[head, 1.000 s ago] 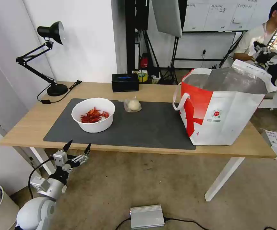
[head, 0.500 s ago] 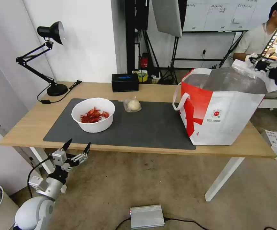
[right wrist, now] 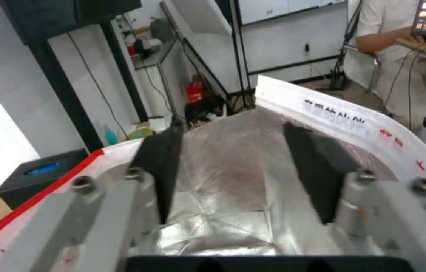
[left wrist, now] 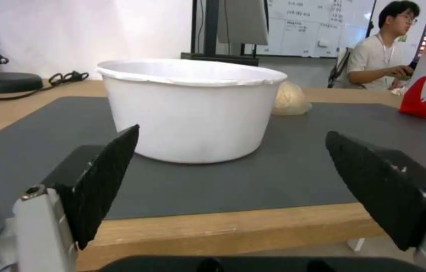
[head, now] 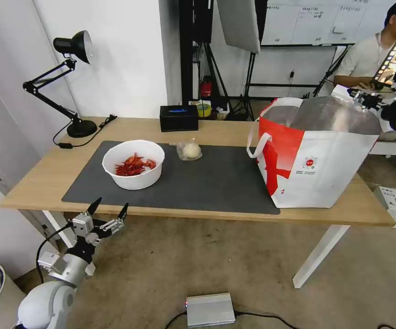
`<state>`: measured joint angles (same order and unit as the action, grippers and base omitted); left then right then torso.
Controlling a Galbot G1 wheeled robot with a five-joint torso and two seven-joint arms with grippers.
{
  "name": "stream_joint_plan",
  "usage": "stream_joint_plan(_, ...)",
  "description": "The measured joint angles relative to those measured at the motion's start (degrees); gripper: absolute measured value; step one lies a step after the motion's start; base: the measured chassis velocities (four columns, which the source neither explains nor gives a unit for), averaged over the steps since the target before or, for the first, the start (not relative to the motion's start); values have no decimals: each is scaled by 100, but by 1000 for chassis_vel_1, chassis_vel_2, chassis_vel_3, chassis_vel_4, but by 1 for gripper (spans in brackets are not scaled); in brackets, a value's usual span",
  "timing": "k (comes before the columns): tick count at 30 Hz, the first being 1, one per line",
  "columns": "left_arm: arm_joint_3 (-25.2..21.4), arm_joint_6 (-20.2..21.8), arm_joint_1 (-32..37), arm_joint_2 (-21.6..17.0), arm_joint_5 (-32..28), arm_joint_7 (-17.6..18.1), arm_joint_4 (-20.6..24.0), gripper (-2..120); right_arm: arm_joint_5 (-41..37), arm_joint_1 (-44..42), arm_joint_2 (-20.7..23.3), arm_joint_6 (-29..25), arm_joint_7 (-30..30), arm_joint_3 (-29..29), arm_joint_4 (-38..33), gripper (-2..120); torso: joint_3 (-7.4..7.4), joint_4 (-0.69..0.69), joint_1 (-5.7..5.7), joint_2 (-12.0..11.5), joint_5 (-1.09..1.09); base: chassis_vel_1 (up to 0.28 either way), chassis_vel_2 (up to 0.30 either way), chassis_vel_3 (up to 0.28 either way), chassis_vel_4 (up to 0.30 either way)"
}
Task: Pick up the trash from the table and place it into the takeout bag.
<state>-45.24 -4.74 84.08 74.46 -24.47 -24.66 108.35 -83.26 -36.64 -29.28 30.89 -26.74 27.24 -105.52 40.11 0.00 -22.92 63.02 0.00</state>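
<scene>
1. Nearest you: left gripper (head: 108, 209), metal body w/ black wedge-shaped rubbery pads, jaws spread wide, holding nothing. It hangs just above and in front of the table's near edge, aimed at the bowl.
2. Long light-wood table w/ white legs (head: 38, 183), carrying a flat matte dark grey rectangular mat (head: 216, 183).
3. On the mat's left part: round white plastic bowl w/ a thin rolled rim (left wrist: 188, 109), red glossy shells piled inside (head: 134, 165).
4. Just behind-right of the bowl, apart from it: crinkled clear bag w/ a pale round bun (head: 190, 150), also on the mat.
5. Right end of table: big boxy white takeout bag w/ red panel, strap handles, creased silver foil lining (head: 330, 169), mouth open, upright.
6. Right gripper (right wrist: 238, 166) sits above the bag's far rim, black pads apart, empty.
7. Far edge: black tissue box (head: 178, 117); black articulated desk lamp (head: 72, 82).
</scene>
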Motion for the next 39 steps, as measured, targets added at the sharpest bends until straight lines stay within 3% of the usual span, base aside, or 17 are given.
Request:
stream_joint_plan(9, -17, 2, 46, 17, 3, -8, 35, 100, 257, -172, -36, -185, 212, 102, -142, 85, 0, 0, 0, 0, 0, 0, 0, 0, 0)
stream_joint_plan(12, -24, 2, 77, 23, 5, -13, 41, 100, 888, -385, -86, -993, 761, 105, -256, 97, 0, 1, 0, 0, -1, 0, 0, 0, 0)
stream_joint_plan(13, -24, 2, 77, 23, 5, -13, 41, 100, 888, -385, -86, -993, 761, 105, -256, 97, 0, 1, 0, 0, -1, 0, 0, 0, 0)
stream_joint_plan(16, -35, 1, 77, 1, 5, -15, 53, 100, 1831, -746, -187, -2084, 1329, 72, -443, 100, 0, 0, 0, 0, 0, 0, 0, 0, 0)
stream_joint_plan(17, -35, 1, 77, 1, 5, -15, 53, 100, 1831, -746, -187, -2084, 1329, 72, -443, 100, 0, 0, 0, 0, 0, 0, 0, 0, 0)
stream_joint_plan(20, -22, 2, 69, 2, 10, -13, 53, 100, 2430, -1098, -387, -2901, 1434, 59, -704, 100, 0, 1, 0, 0, -1, 0, 0, 0, 0)
stream_joint_plan(24, 18, 2, 49, 1, 15, 2, 56, 100, 2765, -1431, -643, -3362, 1442, 128, -935, 100, 0, 0, 0, 0, 0, 0, 0, 0, 0)
stream_joint_plan(32, 47, 31, 43, -50, 20, 29, 82, 100, 3356, -2404, -1212, -3865, 1522, 388, -1319, 100, 0, 0, 0, 0, 0, 0, 0, 0, 0)
stream_joint_plan(39, 44, 40, 31, -59, 21, 48, 87, 100, 3929, -3106, -1749, -3991, 1694, 522, -1500, 100, 0, 0, 0, 0, 0, 0, 0, 0, 0)
